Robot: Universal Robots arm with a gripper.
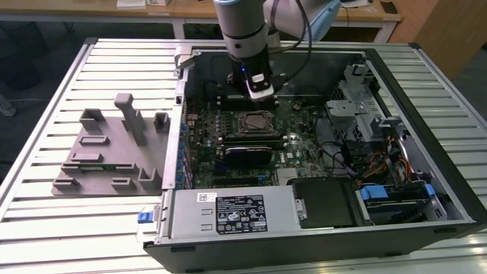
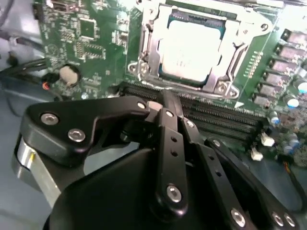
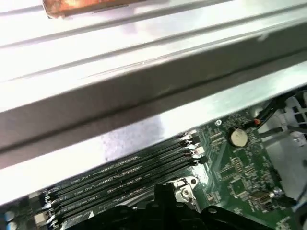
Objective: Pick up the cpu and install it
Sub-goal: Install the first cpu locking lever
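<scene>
1. nearest me is the open pc case [image 1: 320, 242] lying on the slatted table [image 1: 45, 228], power supply [image 1: 228, 214] at the front edge; grey fixture blocks [image 1: 114, 154] sit beside it toward the exterior view's left
2. further in, the motherboard [image 1: 297, 151]; the cpu [image 2: 194, 45] is already seated in its socket [image 1: 255, 123], shiny top up, framed by the metal bracket; memory slots [image 2: 225, 117] run just beside it
3. behind that, the gripper [image 2: 165, 103] hangs over the board near the socket, holding nothing; its fingers [image 2: 169, 108] look pressed together; the arm [image 1: 243, 28] rises at the back
</scene>
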